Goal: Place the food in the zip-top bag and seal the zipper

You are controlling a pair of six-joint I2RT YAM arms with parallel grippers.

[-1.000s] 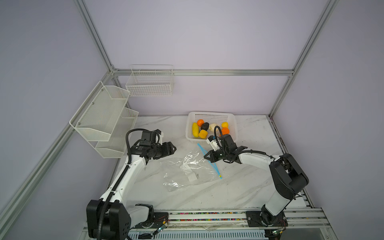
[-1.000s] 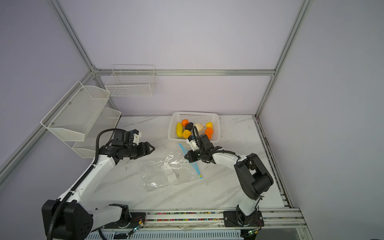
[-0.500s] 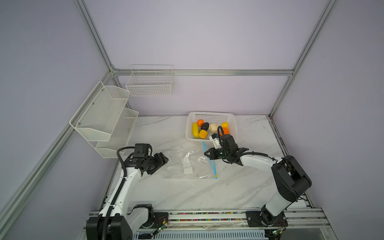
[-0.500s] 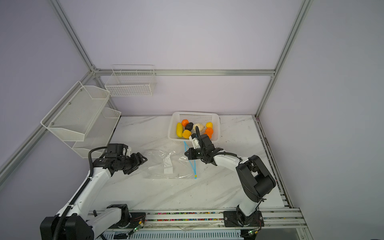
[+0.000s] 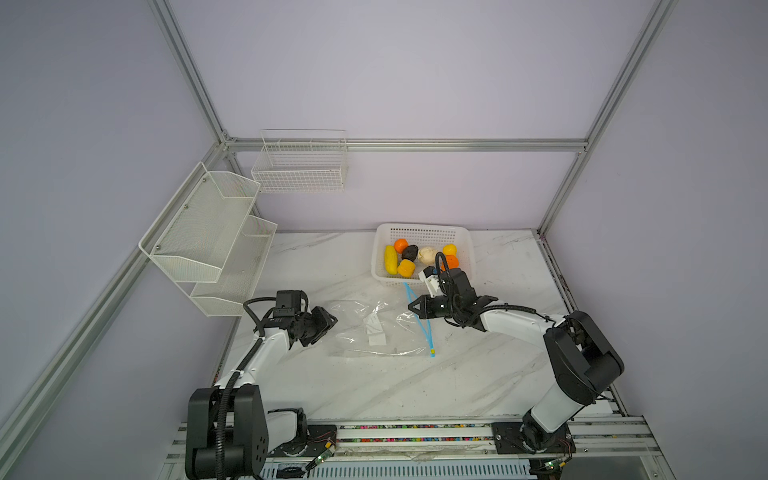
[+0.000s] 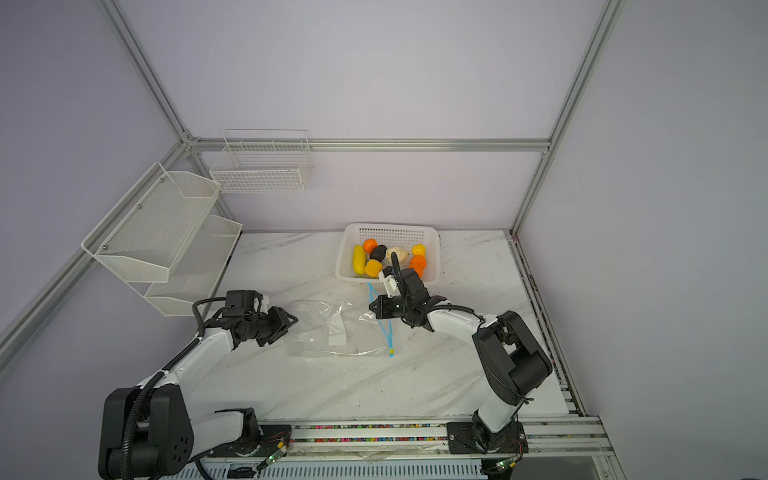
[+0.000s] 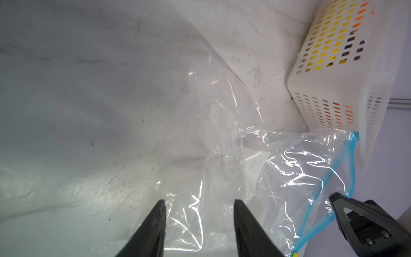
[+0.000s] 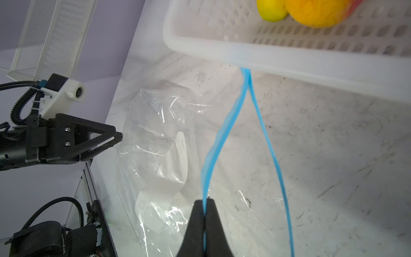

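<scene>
Marble-white table top is sitting inside pale purple walls. On it, the zip-top bag is lying crinkly and see-through, just in front of the white basket. One corner is reaching the basket's near wall. A white label patch is showing in the middle of the bag.

The zipper is running away from the basket along the bag's edge. Its two blue strips are bowing apart, so the bag's mouth is gaping. A little yellow slider tab is sitting at the end far from the basket.

The right gripper is pinching one blue strip, with its jaws pressing tight together on it. The food is all resting inside the basket: orange balls, yellow pieces, a cream lump and a black lump.

The left gripper is waiting at the bag's far end, well apart from the basket. Its jaws are standing apart with clear plastic showing between them. I cannot tell if they are touching it.

A mesh shelf and a wire rack are hanging on the walls, far from the basket.
</scene>
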